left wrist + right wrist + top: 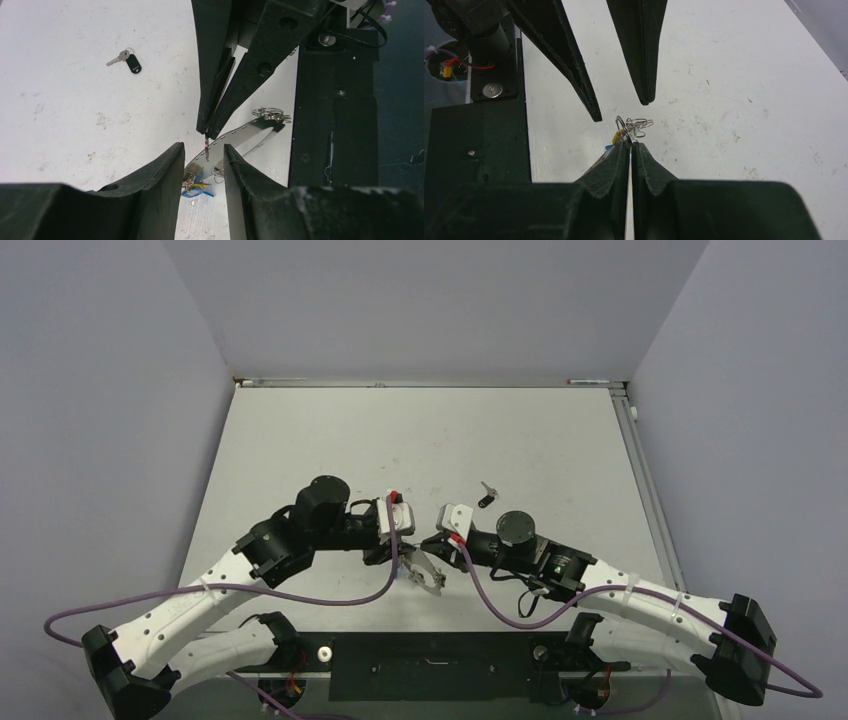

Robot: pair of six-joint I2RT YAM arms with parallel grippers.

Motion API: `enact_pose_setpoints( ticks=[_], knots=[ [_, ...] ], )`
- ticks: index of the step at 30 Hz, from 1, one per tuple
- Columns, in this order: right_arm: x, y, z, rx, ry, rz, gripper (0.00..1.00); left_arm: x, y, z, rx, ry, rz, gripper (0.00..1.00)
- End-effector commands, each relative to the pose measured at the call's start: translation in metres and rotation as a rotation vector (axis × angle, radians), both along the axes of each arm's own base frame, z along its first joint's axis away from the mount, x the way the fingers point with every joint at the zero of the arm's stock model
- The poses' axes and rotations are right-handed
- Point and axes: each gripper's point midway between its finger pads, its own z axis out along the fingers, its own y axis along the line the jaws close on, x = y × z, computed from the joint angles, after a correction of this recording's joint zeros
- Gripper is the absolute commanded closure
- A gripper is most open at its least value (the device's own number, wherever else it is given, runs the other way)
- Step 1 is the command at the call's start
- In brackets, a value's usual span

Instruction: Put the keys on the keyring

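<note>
My right gripper (630,144) is shut on the thin metal of the keyring (428,578), held well above the table. The keyring shows in the left wrist view (250,129) as a silvery band. Keys with yellow and blue heads (197,186) hang in a bunch on it, and the yellow head (616,136) sits just past my right fingertips. My left gripper (202,147) is open, with its fingers on either side of the piece my right gripper (207,134) holds. A key with a black tag (486,496) lies loose on the table beyond both grippers, also seen in the left wrist view (132,63).
The black mounting plate (335,125) of the arm bases lies along the table's front edge. Grey walls close in the white table (420,430) on the left, back and right.
</note>
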Motion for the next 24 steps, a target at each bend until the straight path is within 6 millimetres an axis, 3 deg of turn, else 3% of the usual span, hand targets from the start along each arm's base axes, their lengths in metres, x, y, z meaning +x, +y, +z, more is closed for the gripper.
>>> enact_pose_setpoints(
  ticks=[1,19,24],
  knots=[
    [0.005,0.010,0.035,0.075,-0.069,-0.002,0.95,0.009,-0.008,0.009,-0.021,-0.021,0.050,0.69],
    [0.001,0.012,0.035,0.069,-0.087,-0.011,0.95,0.011,-0.010,-0.014,0.038,-0.028,0.023,0.73],
    [0.000,0.012,0.035,0.068,-0.091,-0.010,0.95,0.011,-0.011,-0.021,0.058,-0.005,0.021,0.78]
  ],
)
